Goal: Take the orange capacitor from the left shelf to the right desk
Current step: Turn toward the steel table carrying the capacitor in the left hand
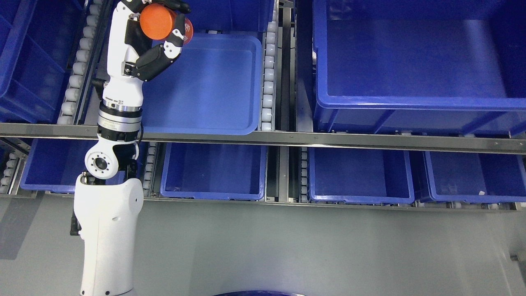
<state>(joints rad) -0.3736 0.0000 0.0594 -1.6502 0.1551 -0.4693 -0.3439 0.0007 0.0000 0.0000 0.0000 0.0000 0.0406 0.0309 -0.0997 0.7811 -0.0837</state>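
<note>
one orange capacitor [158, 20], print unreadable, in left hand [158, 37].

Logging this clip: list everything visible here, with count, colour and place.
Capacitor: one, orange, top left, held over the shallow bin.
Shallow bin: one, blue, upper shelf, centre-left.
Large bin: one, blue, upper shelf, right.
Lower bins: at least four, blue, lower shelf row.
Rollers: white, in rows beside the bins.
Rail: one, grey metal, across the shelf front.
Floor: grey, bottom.
Left hand: one, white and black, fingers closed on the capacitor.
</note>
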